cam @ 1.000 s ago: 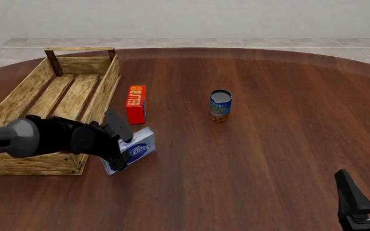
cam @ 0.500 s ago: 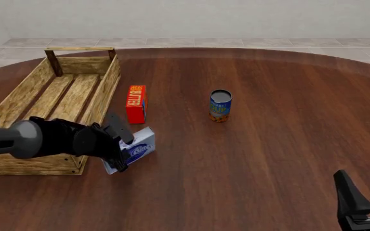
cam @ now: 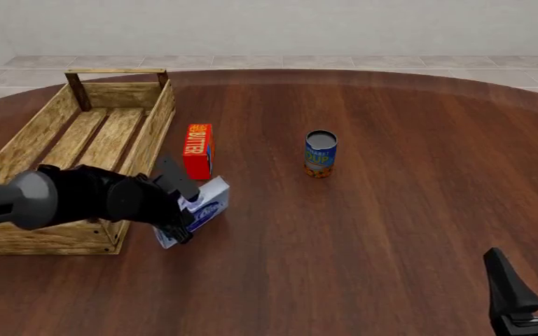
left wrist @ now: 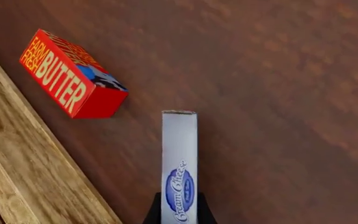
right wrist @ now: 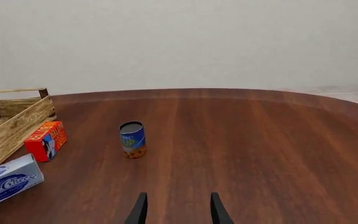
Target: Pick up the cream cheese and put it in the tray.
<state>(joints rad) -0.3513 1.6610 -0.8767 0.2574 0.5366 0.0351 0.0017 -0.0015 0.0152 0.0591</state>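
White and blue, the cream cheese sits clamped in my left pincer, tilted with one end raised, just off the near right corner of the tray. From the left wrist view I see the box edge-on, pinched between the two dark fingers at its near end, and its far end pointing out over the dark wood bench. It is outside the tray, not in it.

The butter stands on its long edge just beyond the cream cheese, beside the tray's right wall and apart from both. A blue and yellow can stands upright further right, well apart from the boxes.

My right pincer hangs low at the near right of the bench, far from everything. From its wrist view its two fingers stand spread with a clear gap and nothing between them. That same view shows the can, the butter and the cream cheese lined up toward the tray.
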